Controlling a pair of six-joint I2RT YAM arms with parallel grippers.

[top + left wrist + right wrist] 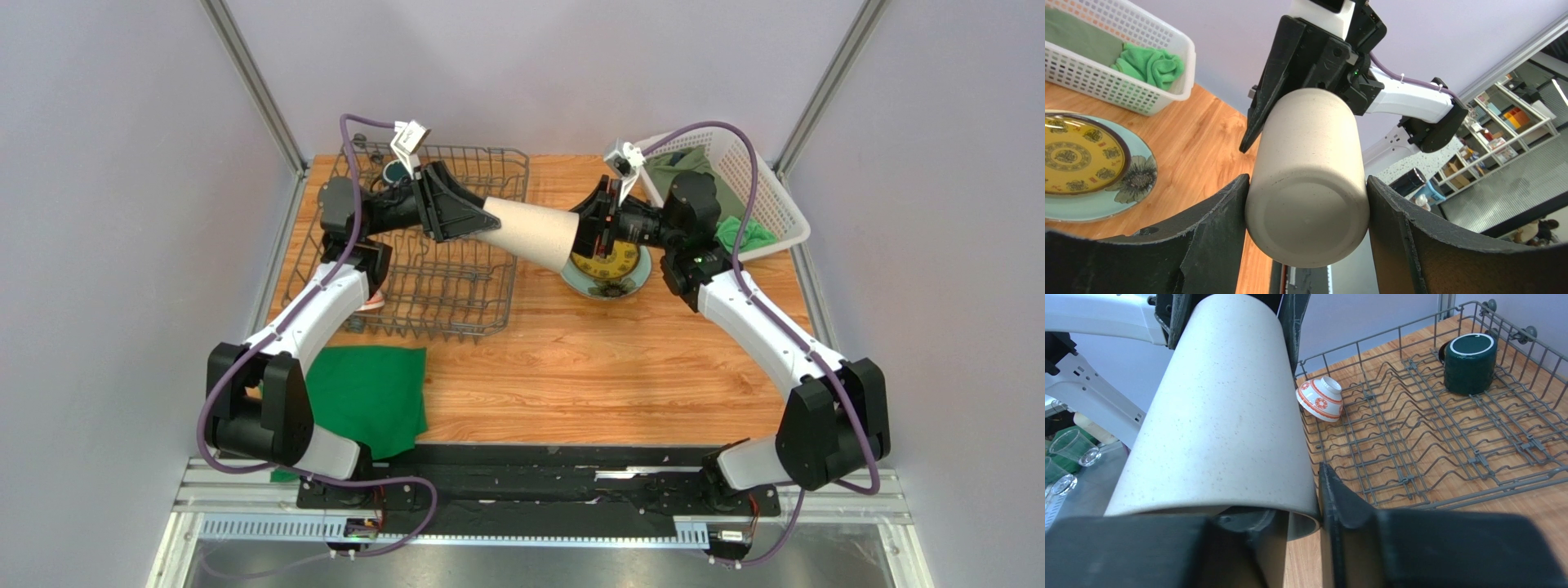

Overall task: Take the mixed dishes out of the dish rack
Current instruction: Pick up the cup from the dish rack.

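The beige handleless cup (530, 233) hangs sideways in the air between both grippers, to the right of the dish rack (472, 300). My left gripper (485, 221) is shut on its base (1309, 184). My right gripper (589, 233) is shut on its rim, with one finger inside the cup and one outside (1343, 508). The yellow patterned plate (617, 262) lies on the pale teal plate (589, 289) on the table under my right gripper. The dark green mug (1470, 362) and the small red-and-white bowl (1321, 398) sit upside down in the rack (1425, 447). The cream bowl is out of view.
A white lattice basket (748, 184) holding green cloths (1149, 64) stands at the back right. A green cloth (368, 392) lies flat on the table in front of the rack. Bare wood shows at the front middle (589, 380).
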